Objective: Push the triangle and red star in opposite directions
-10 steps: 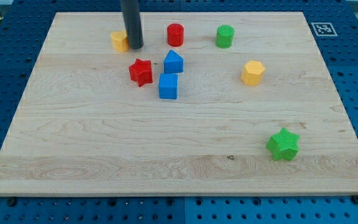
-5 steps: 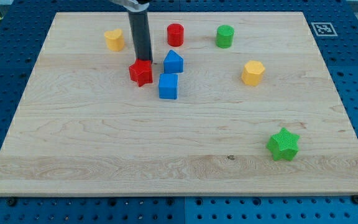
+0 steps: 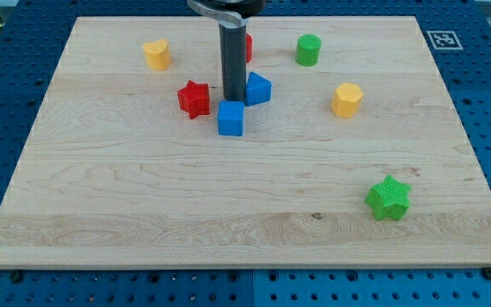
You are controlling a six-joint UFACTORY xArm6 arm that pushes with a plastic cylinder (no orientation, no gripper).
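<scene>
Two task blocks sit either side of centre, far half of the board: blue triangle right, red star left, well apart. My tip stands between them, touching the triangle's left face, just above the blue cube. No claw on this rig, only a rod. Judgement: keep pushing straight right through the triangle's middle, clear of the cube, short of the yellow hexagon.

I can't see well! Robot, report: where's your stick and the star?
My tip between red star and blue triangle. Touching triangle's left side. Blue cube just below tip.
</scene>
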